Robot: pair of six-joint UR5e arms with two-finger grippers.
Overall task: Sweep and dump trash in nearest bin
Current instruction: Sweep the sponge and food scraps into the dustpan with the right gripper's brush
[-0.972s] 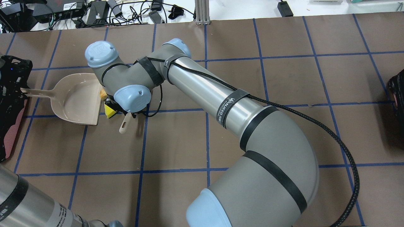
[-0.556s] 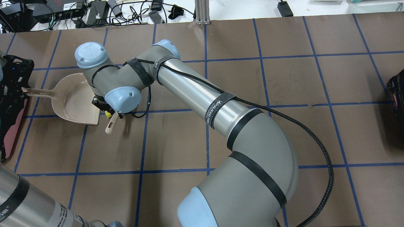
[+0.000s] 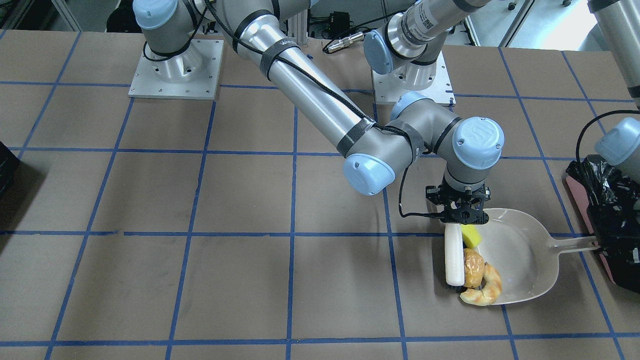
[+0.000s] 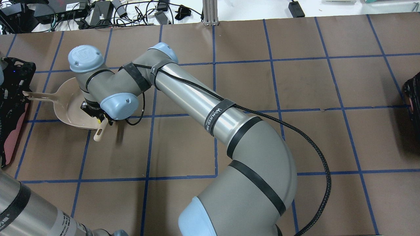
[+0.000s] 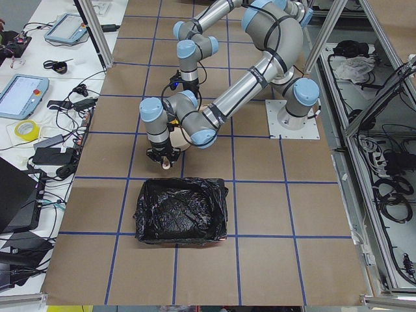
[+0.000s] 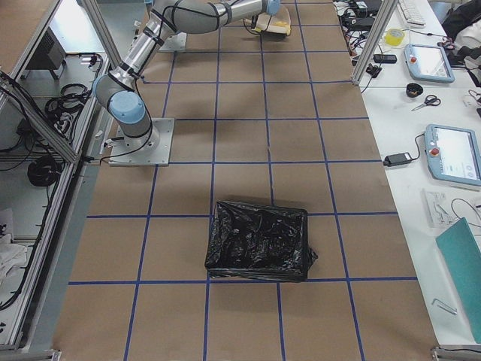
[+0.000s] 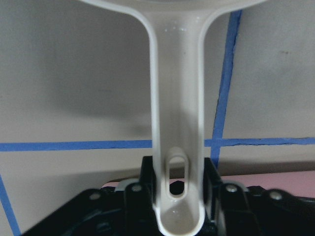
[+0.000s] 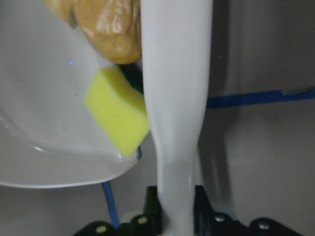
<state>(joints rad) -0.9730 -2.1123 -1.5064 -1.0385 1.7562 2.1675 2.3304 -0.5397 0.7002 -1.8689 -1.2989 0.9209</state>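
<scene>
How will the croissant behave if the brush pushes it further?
The croissant probably slides rather than rolls, being curved and flat at the dustpan lip. Touching the bread roll, it may pivot around it. Small, it is likely light for the brush.

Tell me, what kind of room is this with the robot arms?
Probably a robot lab. Robot arms are bolted onto a table marked with a blue tape grid, and side benches hold control tablets and tangled cables.

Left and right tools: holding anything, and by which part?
Left tool: dustpan, by the end of its handle. Right tool: white brush, partway along its handle, the tip sticking out behind.
</scene>
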